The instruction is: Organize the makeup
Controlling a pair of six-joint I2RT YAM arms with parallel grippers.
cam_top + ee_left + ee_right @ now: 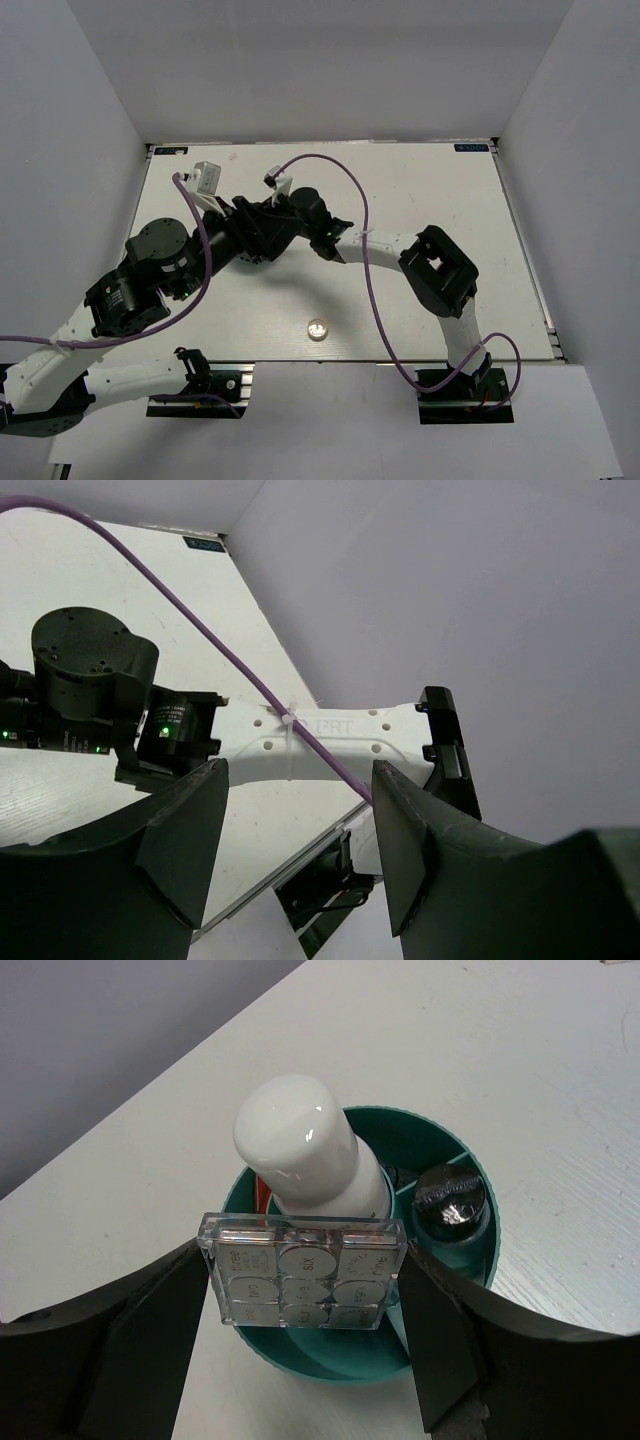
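**A:** Both jaws of the right gripper [305,1265] are pinching the palette [303,1278] by its side edges, holding it on edge.

**B:** Where is it hanging?

**A:** It's hanging over the near part of the holder [470,1165]. Its lower edge seems to be dipping inside the rim, just in front of the white bottle [300,1145] standing in the middle. A black tube [450,1200] is sitting in the right compartment.

**B:** Which step is running, then?

**A:** I'm judging it as stowing the palette. The next move is calling for a straight lowering into the free slot, clear of the bottle, then a release.

**B:** And the left gripper [300,780]?

**A:** It's hovering spread apart, gripping nothing and facing the other arm. The jar [318,328] is lying alone on the table [450,200] near the arms' edge, probably waiting its turn.
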